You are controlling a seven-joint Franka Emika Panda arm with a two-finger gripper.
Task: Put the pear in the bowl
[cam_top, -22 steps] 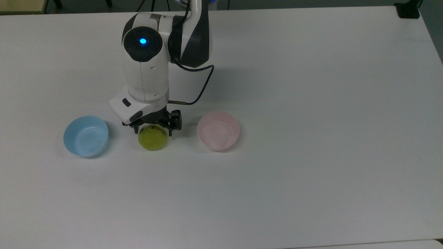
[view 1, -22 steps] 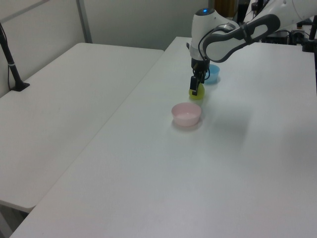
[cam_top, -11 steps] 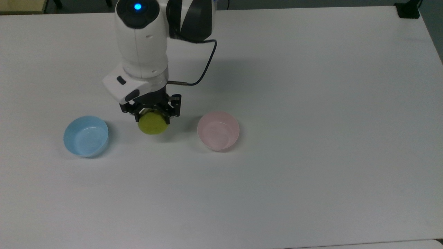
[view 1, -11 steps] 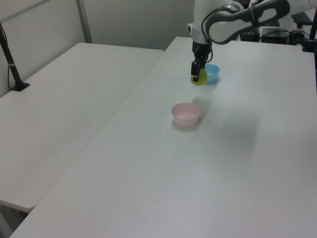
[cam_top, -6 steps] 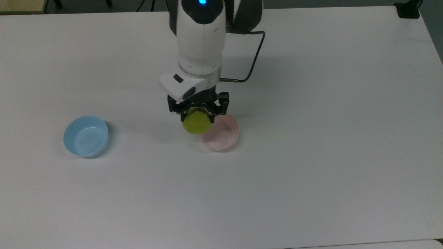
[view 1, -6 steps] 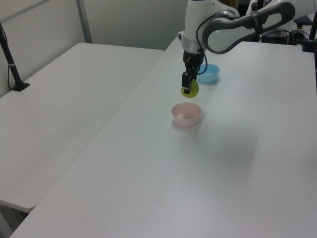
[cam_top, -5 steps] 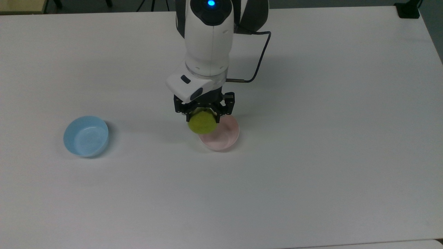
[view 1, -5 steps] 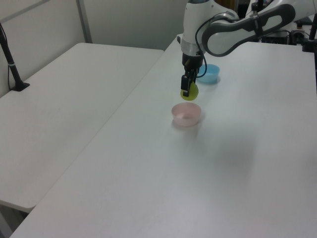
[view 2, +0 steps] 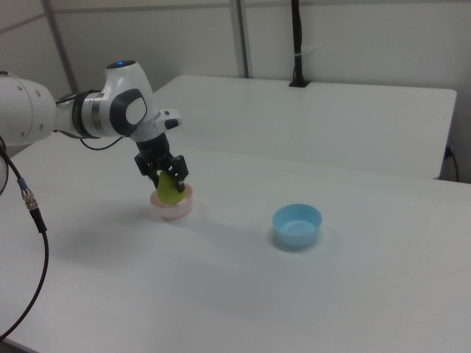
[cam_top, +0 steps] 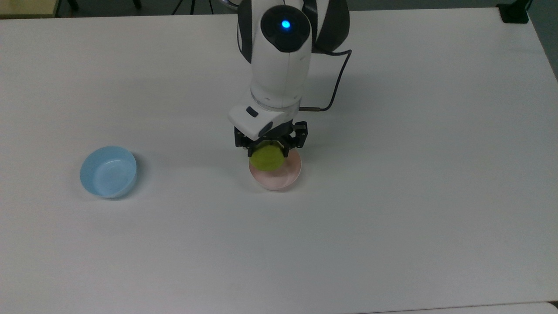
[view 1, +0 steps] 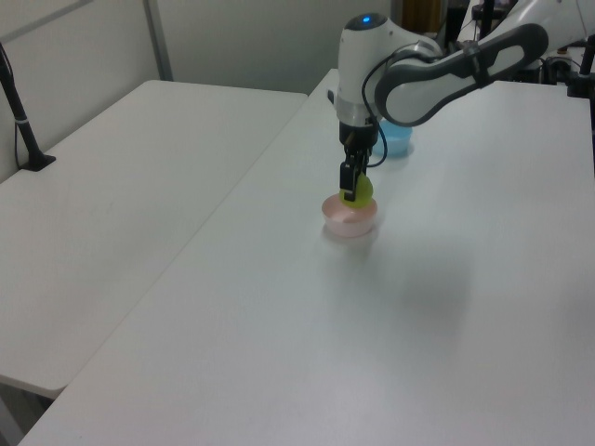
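Above the pink bowl (cam_top: 279, 174), near the middle of the white counter (cam_top: 392, 218), the end effector (cam_top: 269, 150) pinched the pear (cam_top: 267, 159) between its two black fingers, one on either side of the fruit. The grip sat on the upper half of the pear, so the rounded lower half hung free beneath the fingers and could go down into the bowl first. In the right view the pear (view 2: 169, 190) appeared to sit low, at about the level of the bowl's rim or just inside it, though whether it touched the inside could not be told. In the top view the fruit covered the far, left part of the bowl's opening rather than its centre, which suggested the arm was lined up closely enough for a release but not squarely.

The arm came down nearly upright over the bowl (view 1: 349, 216), a pose that kept the fingers clear of the rim and let the pear drop straight. The blue bowl (cam_top: 108, 171) stood well apart, toward the top view's left edge of the counter, out of the way.

By this reading the carry was nearly finished and only the release was left. The bowl looked light and shallow, so a pear let go off-centre might tip it or roll over the rim.
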